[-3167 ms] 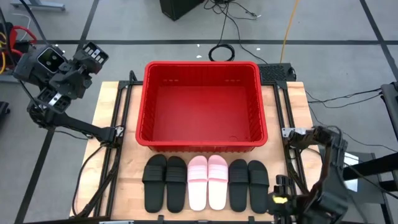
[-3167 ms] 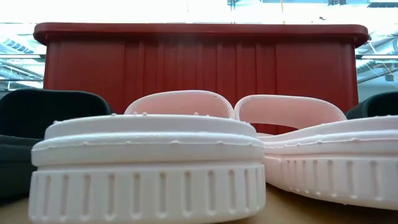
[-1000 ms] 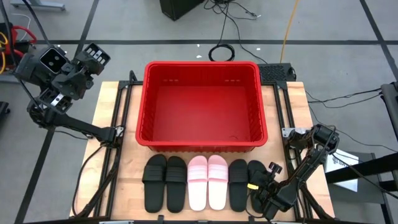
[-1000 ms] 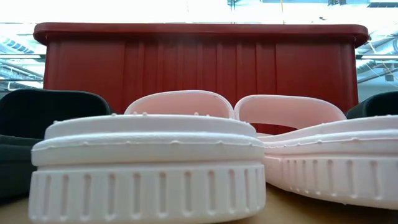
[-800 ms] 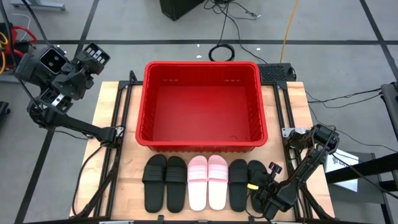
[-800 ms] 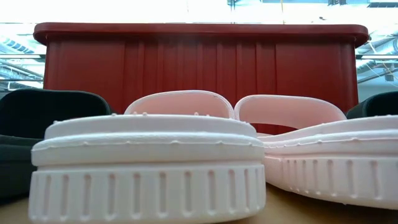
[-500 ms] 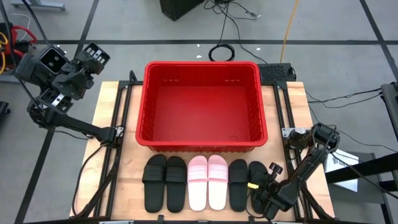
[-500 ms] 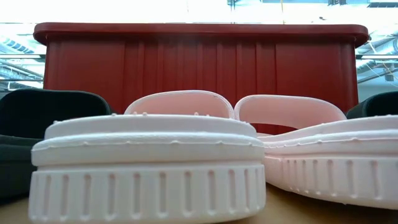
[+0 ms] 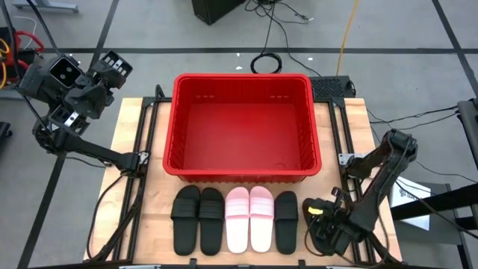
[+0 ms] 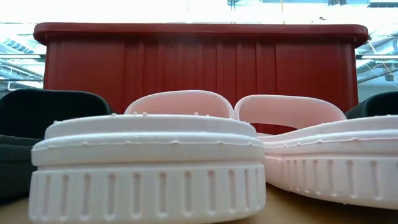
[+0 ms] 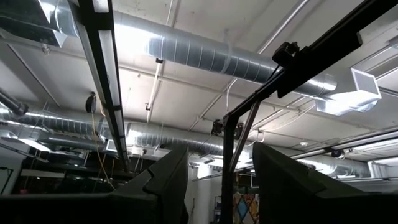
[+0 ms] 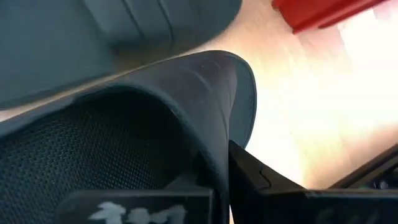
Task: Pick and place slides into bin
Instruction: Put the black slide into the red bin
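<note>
The red bin (image 9: 243, 97) stands at the table's far middle. Five slides lie sole-down in a row along the near edge: two black (image 9: 187, 221) (image 9: 211, 221), two pink (image 9: 237, 219) (image 9: 261, 219) and one black (image 9: 286, 221). At the row's right end my right gripper (image 9: 323, 228) points down, shut on a sixth slide, a black one (image 12: 186, 81), which it mostly hides in the high view. My left gripper (image 11: 219, 180) is open and raised beyond the table's far left corner, pointing up at the ceiling. My right gripper pinches the black slide's wide strap at its edge (image 12: 219, 155) between its two fingers. One finger is on the mesh-lined inner face (image 12: 112, 149), the other finger (image 12: 267, 183) on the outer face. The fingers come from above, pointing steeply down, and the slide hangs below them.
The bin's near wall (image 10: 199, 68) rises right behind the row of slides. Black rails (image 9: 142, 161) run along the table's left and right sides. Bare wood (image 9: 149, 224) lies left of the row.
My right gripper has come down and in from the table's right edge, and has shut on the rightmost black slide. That slide has left its place beside the fifth one. The other slides and the bin have stayed put.
</note>
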Robot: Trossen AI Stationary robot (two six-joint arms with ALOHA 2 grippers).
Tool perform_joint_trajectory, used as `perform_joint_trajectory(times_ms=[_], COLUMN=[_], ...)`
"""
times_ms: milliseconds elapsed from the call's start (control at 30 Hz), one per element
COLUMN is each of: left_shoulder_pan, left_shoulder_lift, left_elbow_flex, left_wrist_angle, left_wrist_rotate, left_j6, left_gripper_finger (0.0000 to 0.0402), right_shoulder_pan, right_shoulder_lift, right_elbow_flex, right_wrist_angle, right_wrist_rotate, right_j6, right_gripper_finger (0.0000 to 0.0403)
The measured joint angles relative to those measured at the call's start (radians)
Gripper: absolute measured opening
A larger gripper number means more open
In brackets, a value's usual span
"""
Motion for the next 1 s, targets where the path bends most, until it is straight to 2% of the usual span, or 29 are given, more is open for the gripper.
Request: perform_joint_trajectory(times_ms=[133,300,567,800,1000], left_shoulder_pan=[0.000,0.000,0.000,0.000,0.000], left_shoulder_lift=[0.000,0.000,0.000,0.000,0.000], left_elbow_flex=[0.000,0.000,0.000,0.000,0.000], left_wrist_angle=[0.000,0.000,0.001,0.011,0.012], left_wrist_rotate=[0.000,0.000,-0.002,-0.017,-0.034], left_j6=[-0.021,-0.021,-0.021,-0.024,-0.024], left_gripper_finger=[0.0186,0.0186,0.0186,0.0186,0.0186], right_shoulder_pan=[0.000,0.000,-0.015,-0.077,-0.169], right_shoulder_lift=[-0.103,-0.221,-0.349,-0.409,-0.433], right_elbow_flex=[0.000,0.000,0.000,0.000,0.000], right_wrist_angle=[0.050,0.130,0.361,0.715,1.178], right_wrist_rotate=[0.010,0.089,0.194,0.193,0.193], right_j6=[-0.045,-0.084,-0.230,-0.504,-0.915], right_gripper_finger=[0.0005,0.0005,0.0004,0.0004,0.0004])
